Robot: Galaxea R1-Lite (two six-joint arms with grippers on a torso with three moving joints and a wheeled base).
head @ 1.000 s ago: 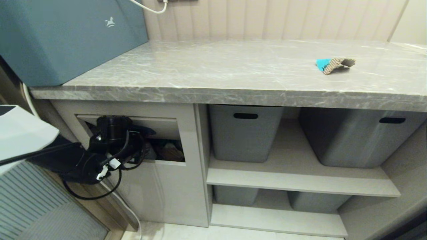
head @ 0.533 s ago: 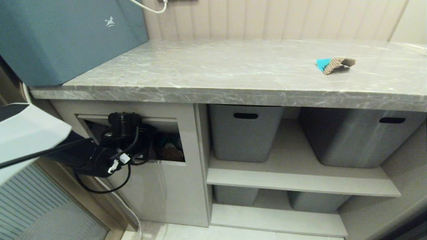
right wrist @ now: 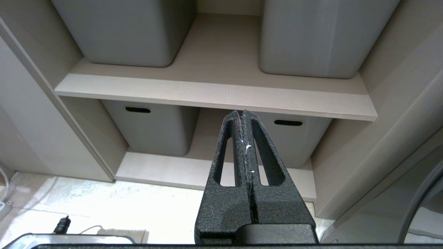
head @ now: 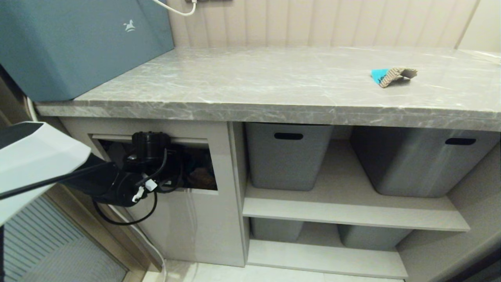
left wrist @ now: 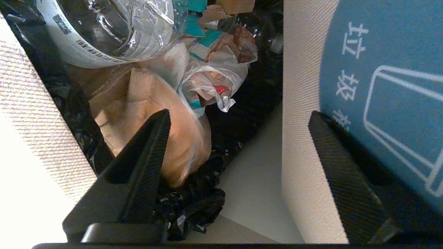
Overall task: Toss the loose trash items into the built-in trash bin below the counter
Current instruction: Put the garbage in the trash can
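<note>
One scrap of tan cardboard with a turquoise face point(head: 393, 75) lies on the grey marble counter point(head: 254, 82), far right. Below the counter's left end, my left arm point(head: 117, 182) reaches into the open slot of the built-in trash bin point(head: 188, 227). In the left wrist view my left gripper point(left wrist: 238, 116) is open and holds nothing. It hangs over the black liner, with one finger beside the flap's blue sticker point(left wrist: 380, 69). Turquoise and tan scraps point(left wrist: 197, 31) lie among the rubbish inside. My right gripper point(right wrist: 241, 114) is shut and empty, low before the shelves.
A large blue-grey box point(head: 78, 43) stands on the counter's left end. Grey tubs point(head: 287, 156) point(head: 415, 160) fill the shelves right of the bin. Inside the bin are a clear plastic bottle point(left wrist: 104, 31), tan paper point(left wrist: 148, 100) and a white bag point(left wrist: 214, 79).
My left arm has pushed to the right, deeper into the bin's slot. The scrap on the counter has not moved.
</note>
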